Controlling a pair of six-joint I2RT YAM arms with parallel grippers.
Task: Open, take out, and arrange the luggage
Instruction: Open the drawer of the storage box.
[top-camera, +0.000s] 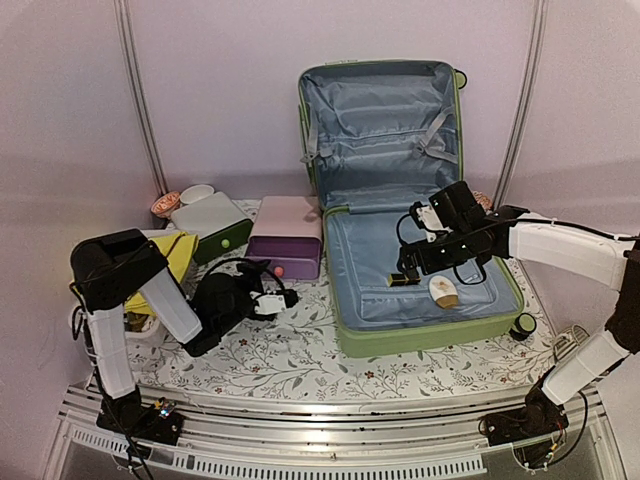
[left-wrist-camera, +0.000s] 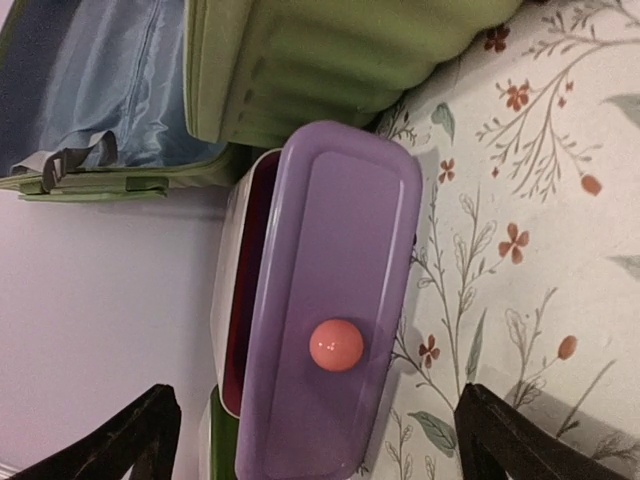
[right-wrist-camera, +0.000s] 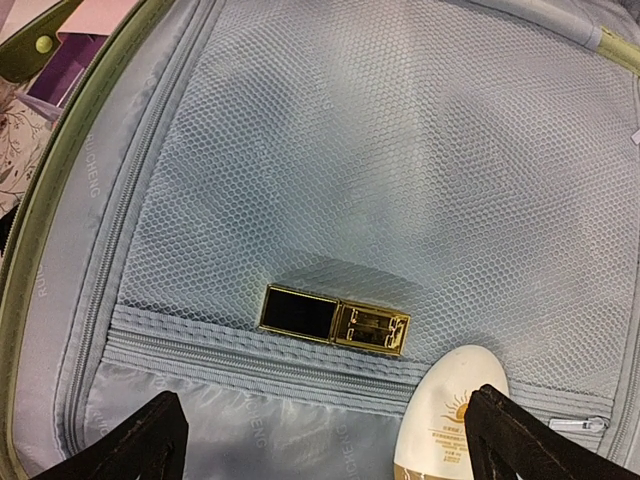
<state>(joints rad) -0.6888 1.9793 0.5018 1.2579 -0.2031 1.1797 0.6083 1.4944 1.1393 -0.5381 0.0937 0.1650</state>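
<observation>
Looking at the top view, you've got the luggage (top-camera: 420, 342) lying open center-right on the table (top-camera: 300, 365): base half flat, lid propped upright against the back wall, grey-blue lining facing out. Your R gripper (top-camera: 408, 272) hangs above the base half, over the mesh pocket (right-wrist-camera: 400, 180). Its fingers (right-wrist-camera: 150, 445) are spread wide w/ nothing between them. Just below it, on the lining, sit a small gold-and-black item (right-wrist-camera: 335, 317) and a white bottle (right-wrist-camera: 445, 410), close to each other; can't tell if they touch.

Your L gripper (top-camera: 285, 298) is outside the luggage, off its left side, low over the floral cloth. It's released too, fingers apart and empty, facing the purple drawer box (left-wrist-camera: 330, 300) and its pink knob (left-wrist-camera: 336, 345). That box stands just beside the luggage's ribbed green shell.

Hard to make out: what the gold-and-black item is; the bottle's print is too small and its lower end is cut off in the R wrist view. The L arm covers most of the stuff at far left, where a yellow patch (top-camera: 178, 255) and a green drawer box (top-camera: 210, 225) show.
</observation>
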